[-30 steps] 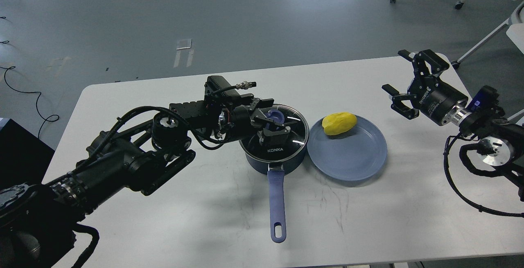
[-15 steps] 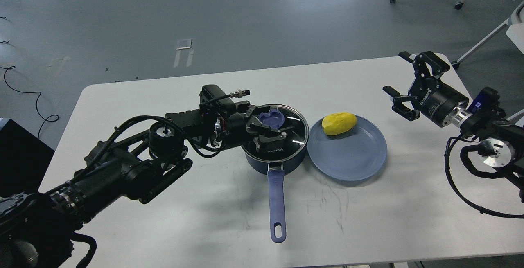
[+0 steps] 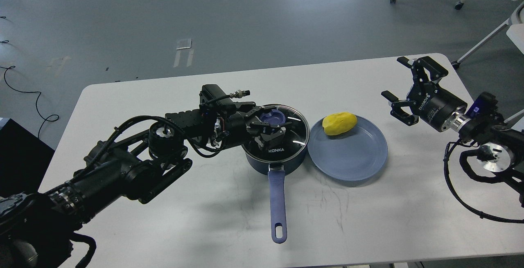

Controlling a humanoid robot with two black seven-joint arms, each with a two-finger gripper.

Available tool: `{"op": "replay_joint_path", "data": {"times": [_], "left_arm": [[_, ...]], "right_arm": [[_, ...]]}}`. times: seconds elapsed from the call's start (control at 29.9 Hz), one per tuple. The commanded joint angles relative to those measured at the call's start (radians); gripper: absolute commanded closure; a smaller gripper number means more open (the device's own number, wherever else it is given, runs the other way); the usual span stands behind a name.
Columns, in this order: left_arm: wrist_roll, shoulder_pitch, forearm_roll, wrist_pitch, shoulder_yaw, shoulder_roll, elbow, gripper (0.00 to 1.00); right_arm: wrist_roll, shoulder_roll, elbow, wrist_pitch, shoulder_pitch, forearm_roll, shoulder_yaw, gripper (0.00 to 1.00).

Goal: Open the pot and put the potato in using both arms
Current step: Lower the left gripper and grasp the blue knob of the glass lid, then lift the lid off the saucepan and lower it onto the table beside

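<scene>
The dark-blue pot (image 3: 262, 162) stands mid-table with its glass lid (image 3: 295, 135) on and its long blue handle (image 3: 277, 196) pointing toward me. My left gripper (image 3: 271, 125) reaches in from the left over the lid, its fingers closed in on the lid's blue knob (image 3: 273, 116). The yellow potato (image 3: 339, 123) lies on the far edge of a flat blue plate (image 3: 352, 159) right of the pot. My right gripper (image 3: 395, 80) is open and empty, held above the table right of the plate.
The white table (image 3: 163, 210) ends close behind the right gripper and at the front. My left forearm (image 3: 123, 170) lies low across the table's left half. Chair legs (image 3: 483, 43) stand on the floor at the far right.
My left gripper's fingers have drawn together around the lid knob and the hand has come down slightly. The right gripper has dropped a little and edged toward the plate.
</scene>
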Motion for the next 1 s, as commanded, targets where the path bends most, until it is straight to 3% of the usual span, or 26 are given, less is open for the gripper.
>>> {"op": "replay_joint_path", "data": {"times": [0.0, 0.17, 0.27, 0.44, 0.6, 0.97], "left_arm": [[-0.001, -0.013, -0.004, 0.011, -0.002, 0.023, -0.016, 0.45], [-0.006, -0.112, -0.035, 0.010, -0.002, 0.101, -0.082, 0.45], [-0.038, -0.142, -0.053, 0.008, 0.003, 0.171, -0.108, 0.45], [-0.038, -0.126, -0.055, 0.010, 0.009, 0.314, -0.128, 0.45], [-0.038, -0.030, -0.062, 0.040, 0.029, 0.437, -0.126, 0.45], [-0.038, 0.182, -0.105, 0.129, 0.014, 0.456, -0.036, 0.42]], "right_arm": [[0.000, 0.000, 0.000, 0.000, 0.001, 0.000, 0.000, 0.00], [0.000, -0.003, 0.000, 0.000, 0.001, 0.000, 0.000, 0.00], [0.000, -0.006, 0.000, 0.000, 0.001, 0.000, 0.000, 0.00], [0.000, -0.014, 0.000, 0.000, 0.001, 0.000, 0.000, 0.00], [0.000, -0.014, 0.002, 0.000, 0.000, 0.000, 0.000, 0.00], [0.000, -0.014, 0.000, 0.000, -0.004, 0.000, -0.001, 0.00]]}}
